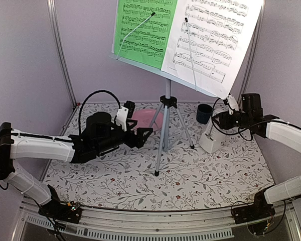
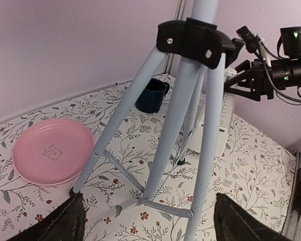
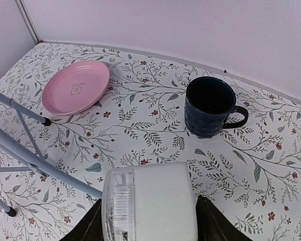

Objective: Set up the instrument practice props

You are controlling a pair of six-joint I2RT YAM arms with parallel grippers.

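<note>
The pale grey-blue music stand (image 1: pixel 167 103) stands upright on its tripod mid-table. On its desk the green music sheet (image 1: pixel 145 27) is at the left and the white music sheet (image 1: pixel 213 37) at the right, each under a wire clip. My left gripper (image 1: pixel 144 135) is open, just left of the tripod. In the left wrist view (image 2: pixel 150 226) the tripod legs (image 2: pixel 165 130) rise in front of its spread fingers. The white metronome (image 1: pixel 209 141) stands on the table right of the stand. My right gripper (image 1: pixel 217 122) is shut on its top (image 3: pixel 155 206).
A pink plate (image 1: pixel 153 118) lies behind the left gripper, near the tripod's back-left leg. A dark blue mug (image 1: pixel 204 113) stands upright just behind the metronome, also in the right wrist view (image 3: pixel 209 106). Purple walls close the back and both sides.
</note>
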